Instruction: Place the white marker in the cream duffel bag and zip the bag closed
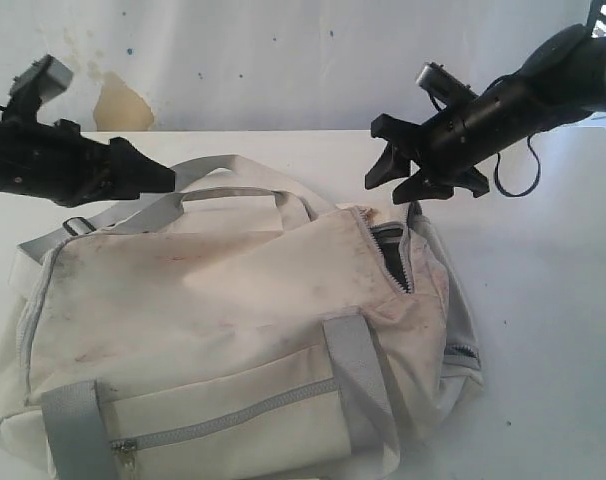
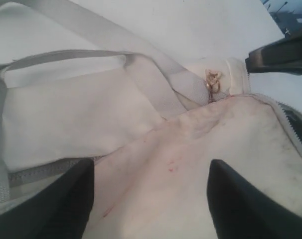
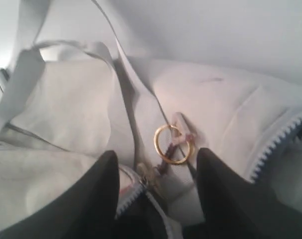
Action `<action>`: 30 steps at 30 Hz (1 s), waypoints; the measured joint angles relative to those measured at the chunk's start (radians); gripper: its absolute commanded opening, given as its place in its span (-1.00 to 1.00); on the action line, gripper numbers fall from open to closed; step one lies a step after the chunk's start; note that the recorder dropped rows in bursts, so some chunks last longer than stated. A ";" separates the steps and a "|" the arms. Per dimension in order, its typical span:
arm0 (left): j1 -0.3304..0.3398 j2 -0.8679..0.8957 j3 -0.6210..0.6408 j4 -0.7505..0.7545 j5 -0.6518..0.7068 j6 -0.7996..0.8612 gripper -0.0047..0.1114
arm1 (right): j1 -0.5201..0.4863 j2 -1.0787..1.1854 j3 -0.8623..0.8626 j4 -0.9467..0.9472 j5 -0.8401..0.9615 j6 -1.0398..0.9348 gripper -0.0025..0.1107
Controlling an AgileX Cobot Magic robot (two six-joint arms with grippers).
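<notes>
The cream duffel bag point(image 1: 233, 330) lies on the white table, stained, with its main zipper partly open at the right end point(image 1: 393, 255). A gold ring point(image 3: 172, 144) hangs from the zipper pull there, and it also shows in the left wrist view point(image 2: 212, 82). My right gripper point(image 1: 403, 178) point(image 3: 157, 152) hovers open just above that end, its fingers on either side of the slider and ring without touching them. My left gripper point(image 1: 168, 178) point(image 2: 151, 164) is open over the bag's point(image 2: 191, 149) back left, near the grey handles point(image 1: 233, 195). The white marker is out of view.
Grey webbing straps point(image 1: 358, 370) wrap the bag, and a zipped front pocket point(image 1: 223, 415) faces the camera. Bare white table point(image 1: 543, 330) lies to the right of the bag. A scuffed wall stands behind.
</notes>
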 measured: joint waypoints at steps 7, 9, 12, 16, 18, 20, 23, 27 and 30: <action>-0.050 0.034 -0.001 -0.012 -0.046 0.038 0.28 | 0.047 0.040 0.000 0.063 -0.092 -0.051 -0.15; -0.051 0.035 -0.001 -0.012 -0.055 0.044 0.28 | 0.068 0.061 0.000 0.059 -0.109 -0.055 -0.15; -0.051 0.035 -0.001 -0.014 -0.061 0.046 0.28 | 0.097 0.081 0.000 -0.007 -0.155 -0.055 -0.15; -0.051 0.035 -0.001 -0.014 -0.061 0.048 0.28 | 0.115 0.083 0.000 -0.102 -0.201 -0.036 -0.15; -0.051 0.035 -0.001 -0.014 -0.061 0.048 0.28 | 0.115 0.083 0.000 -0.118 -0.223 -0.036 -0.15; -0.051 0.035 -0.001 -0.014 -0.061 0.048 0.28 | 0.115 0.083 0.000 -0.126 -0.235 -0.038 -0.15; -0.051 0.035 -0.001 -0.014 -0.061 0.048 0.28 | 0.116 0.083 0.000 -0.148 -0.246 -0.038 -0.15; -0.051 0.035 -0.001 -0.014 -0.061 0.048 0.28 | 0.118 0.083 0.000 -0.176 -0.216 -0.040 -0.15; -0.051 0.035 -0.001 -0.014 -0.067 0.050 0.28 | 0.126 0.081 0.000 -0.198 -0.196 -0.040 -0.15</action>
